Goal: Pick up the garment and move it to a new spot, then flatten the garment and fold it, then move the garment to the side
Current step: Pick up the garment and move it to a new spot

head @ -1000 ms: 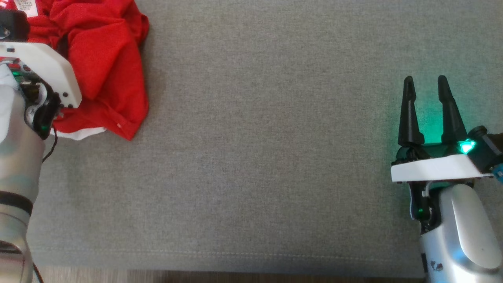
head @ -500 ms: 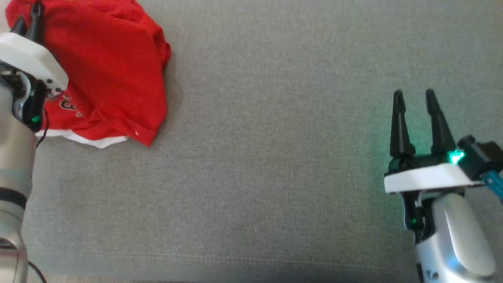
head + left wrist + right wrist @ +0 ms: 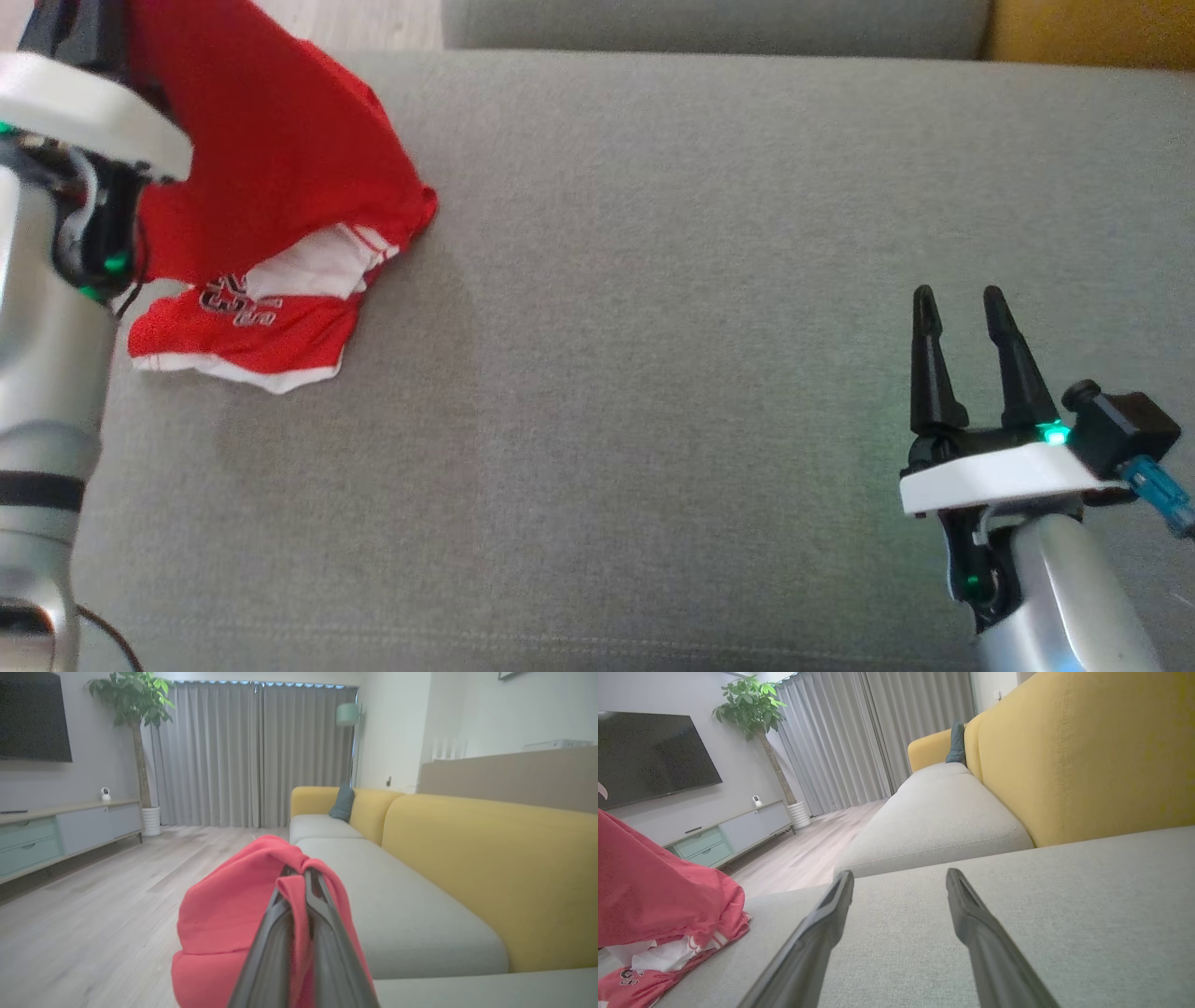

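The red mesh jersey with white trim and lettering (image 3: 280, 177) hangs bunched at the far left end of the grey fabric sofa seat cushion (image 3: 653, 373). Its upper part is lifted clear, while its lower hem, with the lettering and a white fold showing, rests on the cushion. The left gripper (image 3: 303, 875) holds it from above, its two dark fingers pinched tightly together on a gathered ridge of the cloth, which drapes down on both sides of them. The right gripper (image 3: 957, 297) hovers well apart over the right part of the cushion, its fingers spread wide and holding nothing. Beyond the seat stand the mustard-yellow sofa backrest (image 3: 490, 858) and, off the cushion's left end, the pale wooden floor (image 3: 93, 905). The step in hand appears to be the first one: the garment is picked up but not yet carried to its new spot. The next move likely calls for the hem to be raised off the fabric and the jersey swung towards the open middle of the cushion, where there is room to spread it. Because the grip takes only a bunched fold, the cloth may drag, twist or slip, so flattening would probably need the free gripper's help.
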Robot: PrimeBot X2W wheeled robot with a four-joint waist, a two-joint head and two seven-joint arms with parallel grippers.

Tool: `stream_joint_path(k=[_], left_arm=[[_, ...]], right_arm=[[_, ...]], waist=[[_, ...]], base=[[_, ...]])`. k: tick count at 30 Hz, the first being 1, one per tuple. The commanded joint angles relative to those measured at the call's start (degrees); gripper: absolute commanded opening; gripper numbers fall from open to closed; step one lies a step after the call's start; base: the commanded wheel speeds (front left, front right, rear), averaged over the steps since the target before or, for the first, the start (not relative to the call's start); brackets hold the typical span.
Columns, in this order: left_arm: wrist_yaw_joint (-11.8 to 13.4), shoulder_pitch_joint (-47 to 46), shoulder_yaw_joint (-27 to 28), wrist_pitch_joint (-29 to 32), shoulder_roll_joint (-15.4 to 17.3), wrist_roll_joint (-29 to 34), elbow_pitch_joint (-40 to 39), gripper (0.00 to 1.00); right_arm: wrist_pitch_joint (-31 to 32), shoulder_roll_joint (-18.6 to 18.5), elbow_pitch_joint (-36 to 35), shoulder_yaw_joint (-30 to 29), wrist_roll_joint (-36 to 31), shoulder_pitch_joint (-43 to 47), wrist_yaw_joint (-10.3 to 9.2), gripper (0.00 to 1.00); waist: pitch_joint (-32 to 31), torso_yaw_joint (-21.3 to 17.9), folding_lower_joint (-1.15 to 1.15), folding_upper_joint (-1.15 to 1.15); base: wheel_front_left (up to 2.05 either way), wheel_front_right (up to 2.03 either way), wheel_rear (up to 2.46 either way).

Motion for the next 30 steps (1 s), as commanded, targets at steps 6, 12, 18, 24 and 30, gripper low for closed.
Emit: stream_joint_path(k=[6,12,18,24,30], left_arm=[[5.7,-1.5,1.8,3.1,1.3,0.7,-13.8,0.00],[9.7,-0.6,0.9,6.8,1.3,1.9,-20.7,0.00],[11.1,0.1,-3.8,11.6,-1.4,3.6,-26.9,0.00],[11.5,0.2,-7.8,12.4,-6.4,4.0,-25.9,0.00],[11.9,-2.0,-10.2,11.0,-12.4,4.0,-19.5,0.00]], right_arm=[[-0.6,-0.3,-2.1,0.1,1.0,-0.9,-0.04,1.00],[-0.6,-0.3,-3.1,1.9,1.9,-1.6,-0.04,1.00],[-0.6,-0.3,-5.7,3.7,3.5,-2.8,-0.04,1.00],[-0.6,-0.3,-8.1,4.8,5.1,-4.0,-0.04,1.00],[-0.6,-0.3,-9.1,6.5,7.4,-5.2,-0.04,1.00]], waist=[[-2.6,-4.4,0.00,0.00],[-2.0,-9.0,0.00,0.00],[0.1,-16.0,0.00,0.00],[2.6,-23.2,0.00,0.00],[4.7,-30.4,0.00,0.00]], base=[[0.00,0.00,0.00],[0.00,0.00,0.00],[0.00,0.00,0.00],[0.00,0.00,0.00],[0.00,0.00,0.00]])
